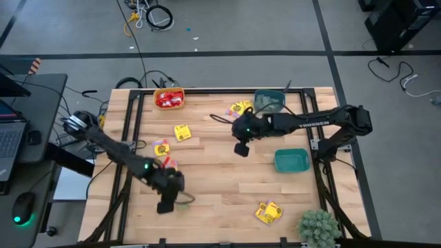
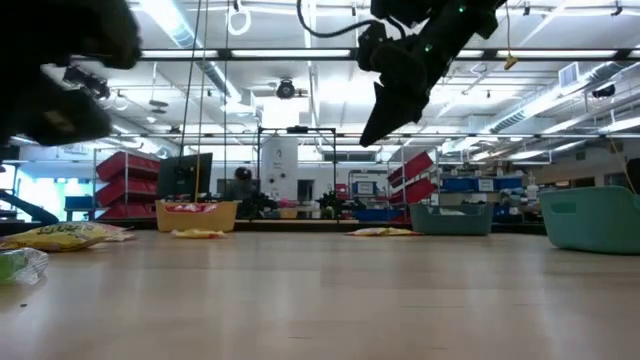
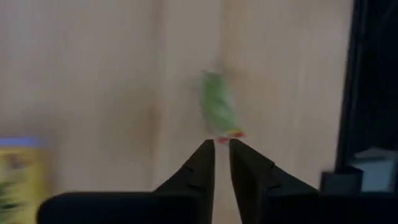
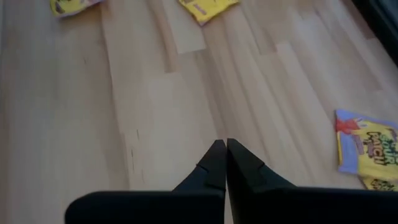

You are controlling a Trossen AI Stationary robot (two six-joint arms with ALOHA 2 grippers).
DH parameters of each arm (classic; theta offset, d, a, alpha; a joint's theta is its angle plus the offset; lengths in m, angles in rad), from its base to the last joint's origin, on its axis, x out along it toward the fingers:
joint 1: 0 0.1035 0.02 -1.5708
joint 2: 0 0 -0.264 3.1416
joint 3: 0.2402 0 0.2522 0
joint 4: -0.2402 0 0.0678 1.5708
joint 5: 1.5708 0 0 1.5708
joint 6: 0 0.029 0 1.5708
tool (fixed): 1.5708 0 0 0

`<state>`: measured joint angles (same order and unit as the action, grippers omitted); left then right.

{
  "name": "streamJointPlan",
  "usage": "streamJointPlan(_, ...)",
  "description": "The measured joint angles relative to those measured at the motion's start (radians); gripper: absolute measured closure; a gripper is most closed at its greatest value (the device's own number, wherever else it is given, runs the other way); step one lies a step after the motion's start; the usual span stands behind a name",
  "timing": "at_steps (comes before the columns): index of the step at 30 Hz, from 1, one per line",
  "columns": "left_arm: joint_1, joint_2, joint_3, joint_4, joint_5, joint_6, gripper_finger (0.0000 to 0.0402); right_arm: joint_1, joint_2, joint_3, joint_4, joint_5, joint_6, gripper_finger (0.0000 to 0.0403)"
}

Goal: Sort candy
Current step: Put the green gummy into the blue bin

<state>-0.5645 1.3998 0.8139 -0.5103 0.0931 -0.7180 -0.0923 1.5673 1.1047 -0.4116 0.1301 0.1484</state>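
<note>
— What's on your left?

— Your left end effector (image 1: 165, 206) hangs over the pale plank bench (image 1: 220, 200) toward seven o'clock. In its wrist view the dark tapered fingers (image 3: 202, 167) stand a narrow slit apart, holding nothing, and a soft pale green packet (image 3: 218, 111) with a red tip lies blurred just beyond their tips. At about twelve o'clock of that end effector, a small cluster of crinkled packets (image 1: 162, 147) lies flat on the wood.

— And further along?

— At eleven o'clock of the bench you have an orange bowl (image 1: 169, 98) with red packets inside; a flat square yellow packet (image 1: 182, 132) lies just below it. More yellow packets (image 1: 239, 108) sit near twelve o'clock, beside a dark teal bowl (image 1: 269, 100).

— The right arm?

— Your right end effector (image 1: 241, 149) hovers over mid-bench, its fingers (image 4: 214, 163) pressed together on nothing, bare wood grain beneath. A rounded teal bowl (image 1: 291, 160) sits at three o'clock, and glossy yellow packets (image 1: 268, 212) lie at five o'clock, near a bushy green plant (image 1: 319, 228).
</note>
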Motion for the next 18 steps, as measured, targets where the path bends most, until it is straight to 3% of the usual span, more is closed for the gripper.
streamJointPlan(7,-0.138,0.158,0.000,0.161,-0.076,-0.149,0.0297,0.057,0.000,0.000,0.032,0.061,0.022,0.0402)
streamJointPlan(13,-0.186,0.274,0.007,0.220,-0.137,-0.185,0.0260,0.099,0.000,0.000,0.046,0.118,0.036,0.0403)
streamJointPlan(18,-0.192,0.309,0.020,0.226,-0.181,-0.205,0.0256,0.132,0.000,0.000,0.053,0.142,0.058,0.0403)
